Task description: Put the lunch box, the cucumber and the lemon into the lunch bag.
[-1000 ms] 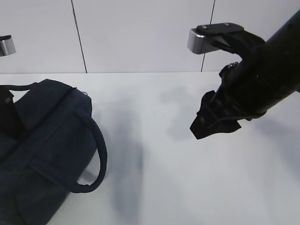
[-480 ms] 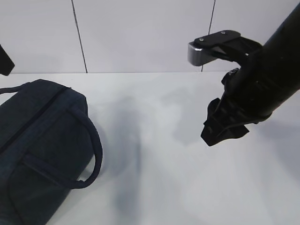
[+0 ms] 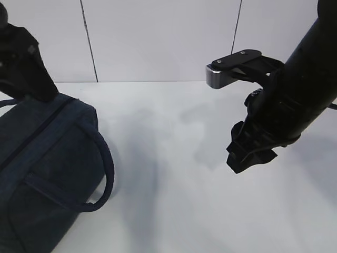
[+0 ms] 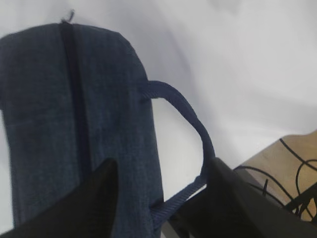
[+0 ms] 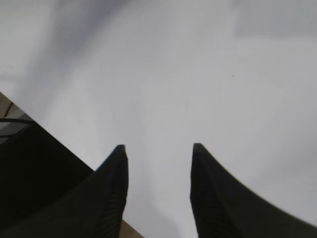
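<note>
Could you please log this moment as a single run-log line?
lunch bag: zipped shut, on table | left tool: open, empty, over bag | right tool: open, empty, above bare table | lunch box, cucumber, lemon: not visible

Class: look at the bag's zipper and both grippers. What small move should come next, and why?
Probably lower the left gripper toward the zipper. The lunch bag lies with its zipper apparently closed, no food is visible, and both grippers, including the right gripper, hold nothing.

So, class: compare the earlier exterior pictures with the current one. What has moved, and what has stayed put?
The left arm, earlier almost out of view, has come in at the top left above the lunch bag, whose end has sunk flatter. The left gripper holds nothing. The right gripper has drifted slightly right and down, jaws apart and empty. The table stays bare beside the bag, whose zipper looks closed.
</note>
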Robot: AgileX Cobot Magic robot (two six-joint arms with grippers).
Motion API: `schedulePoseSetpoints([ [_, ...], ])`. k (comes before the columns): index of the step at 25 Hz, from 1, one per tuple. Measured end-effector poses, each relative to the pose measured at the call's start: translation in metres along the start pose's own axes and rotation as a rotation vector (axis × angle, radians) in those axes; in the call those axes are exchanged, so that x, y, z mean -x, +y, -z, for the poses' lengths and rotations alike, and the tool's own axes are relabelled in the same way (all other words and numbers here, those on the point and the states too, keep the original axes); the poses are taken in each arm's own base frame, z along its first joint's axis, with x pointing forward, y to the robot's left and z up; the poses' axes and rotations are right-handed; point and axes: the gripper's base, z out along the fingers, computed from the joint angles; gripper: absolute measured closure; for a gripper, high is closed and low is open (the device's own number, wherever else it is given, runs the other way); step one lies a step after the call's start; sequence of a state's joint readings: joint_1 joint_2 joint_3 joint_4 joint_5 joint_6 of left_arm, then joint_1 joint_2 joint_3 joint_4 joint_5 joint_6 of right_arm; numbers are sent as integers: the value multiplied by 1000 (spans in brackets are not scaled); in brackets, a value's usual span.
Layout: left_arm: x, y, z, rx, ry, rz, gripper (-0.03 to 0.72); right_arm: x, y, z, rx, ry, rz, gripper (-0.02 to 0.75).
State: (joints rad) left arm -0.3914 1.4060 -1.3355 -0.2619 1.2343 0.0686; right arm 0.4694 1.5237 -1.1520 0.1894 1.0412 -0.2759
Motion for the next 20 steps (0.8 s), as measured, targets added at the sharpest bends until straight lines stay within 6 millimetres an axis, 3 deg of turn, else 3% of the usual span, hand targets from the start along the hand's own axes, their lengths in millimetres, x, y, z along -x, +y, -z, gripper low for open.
schedulePoseSetpoints([
  [10,3,-7,-36,38,118,-23,257,0,0,0,0,1,-2,436],
  [20,10,0,-69,75,212,-16,256,0,0,0,1,5,-2,436],
])
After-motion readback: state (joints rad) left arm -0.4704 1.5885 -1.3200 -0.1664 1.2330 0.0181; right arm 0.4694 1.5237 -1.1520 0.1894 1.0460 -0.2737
